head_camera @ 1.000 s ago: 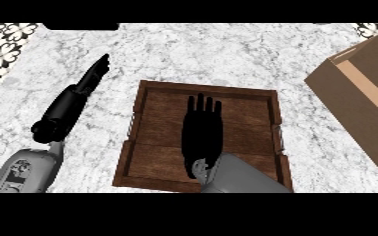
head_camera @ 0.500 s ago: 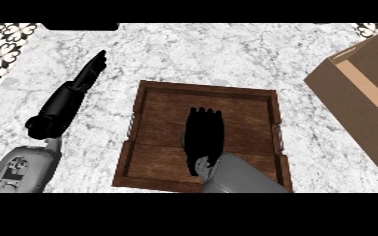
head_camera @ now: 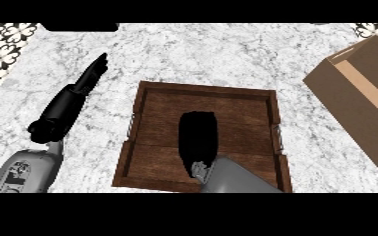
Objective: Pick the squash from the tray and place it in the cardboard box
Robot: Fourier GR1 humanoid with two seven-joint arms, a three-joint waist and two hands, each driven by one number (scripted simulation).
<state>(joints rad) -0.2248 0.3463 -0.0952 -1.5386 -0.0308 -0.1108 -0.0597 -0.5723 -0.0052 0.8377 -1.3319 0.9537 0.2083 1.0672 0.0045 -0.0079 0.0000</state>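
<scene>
While left hand (head_camera: 81,87) rests straight-fingered on counter (head_camera: 221,55), right hand (head_camera: 198,137) sits curled inside tray (head_camera: 148,130); squash hidden; cardboard box (head_camera: 347,95) right.

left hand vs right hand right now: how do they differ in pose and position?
The left hand lies over the marble counter, outside the tray; the right hand is over the tray's floor. The left hand's fingers are stretched straight toward the upper right; the right hand's fingers are curled under, so it looks blunt. The squash is not visible; the right hand may hide it. Both hands are black on grey forearms.
</scene>
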